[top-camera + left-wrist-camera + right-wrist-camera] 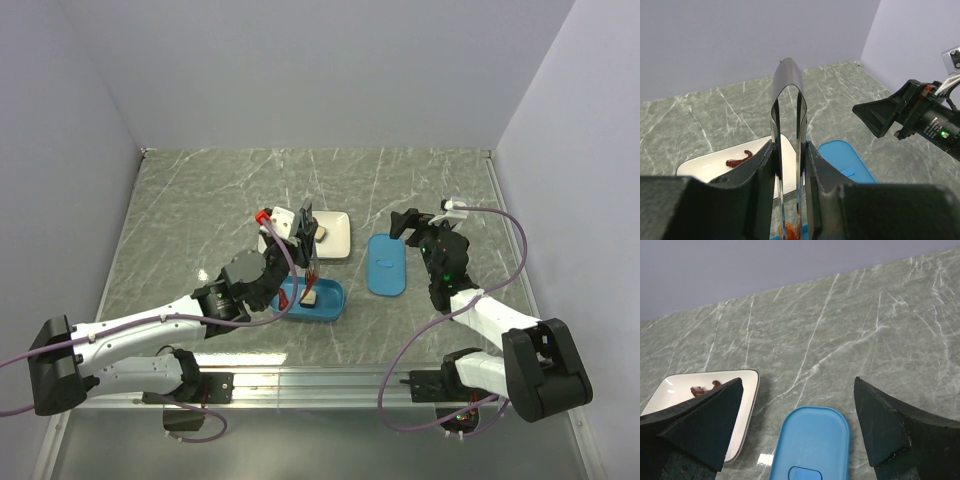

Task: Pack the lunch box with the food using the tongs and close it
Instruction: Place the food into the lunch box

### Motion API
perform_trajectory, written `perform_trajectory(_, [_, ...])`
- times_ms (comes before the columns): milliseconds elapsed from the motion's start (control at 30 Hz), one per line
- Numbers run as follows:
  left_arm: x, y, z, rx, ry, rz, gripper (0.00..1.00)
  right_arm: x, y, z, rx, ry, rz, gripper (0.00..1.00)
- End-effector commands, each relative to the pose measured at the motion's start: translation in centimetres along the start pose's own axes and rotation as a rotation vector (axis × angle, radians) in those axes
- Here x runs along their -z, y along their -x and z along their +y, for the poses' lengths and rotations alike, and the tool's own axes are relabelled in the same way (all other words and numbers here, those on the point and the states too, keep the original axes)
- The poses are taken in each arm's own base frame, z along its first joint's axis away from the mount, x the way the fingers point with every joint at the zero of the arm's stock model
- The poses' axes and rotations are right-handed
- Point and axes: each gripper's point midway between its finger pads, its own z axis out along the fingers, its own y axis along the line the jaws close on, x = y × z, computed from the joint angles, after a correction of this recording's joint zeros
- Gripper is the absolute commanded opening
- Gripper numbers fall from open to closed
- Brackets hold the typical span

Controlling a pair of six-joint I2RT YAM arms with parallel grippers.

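Observation:
My left gripper (308,226) is shut on the tongs (311,262), which point down into the blue lunch box (336,306). In the left wrist view the grey tongs (788,95) stand between my fingers (816,165), and an orange-red piece of food (789,231) sits between the legs near their tips. A whitish cube (310,297) lies in the box. The blue lid (386,264) lies flat on the table to the right of the box. My right gripper (415,222) hangs open just behind the lid (812,442), holding nothing.
A white rectangular plate (335,236) stands behind the box, with a dark red piece (739,160) on it. The same plate (747,405) shows at the left of the right wrist view. Grey walls enclose the marbled table on three sides.

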Motion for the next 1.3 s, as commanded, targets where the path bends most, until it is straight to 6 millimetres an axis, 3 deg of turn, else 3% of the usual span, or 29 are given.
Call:
perform_trajectory(0, [0.2, 1.6, -0.4, 0.026, -0.011, -0.046, 0.09, -0.5, 2.2, 1.0, -0.008, 0.033, -0.066, 0.98])
perform_trajectory(500, [-1.1, 0.1, -3.0, 0.012, -0.089, -0.014, 0.09, -0.4, 2.2, 1.1, -0.008, 0.036, -0.065, 0.98])
perform_trajectory(1267, [0.0, 0.4, -4.8, 0.023, -0.141, -0.014, 0.09, -0.5, 2.2, 1.2, -0.006, 0.04, -0.063, 0.98])
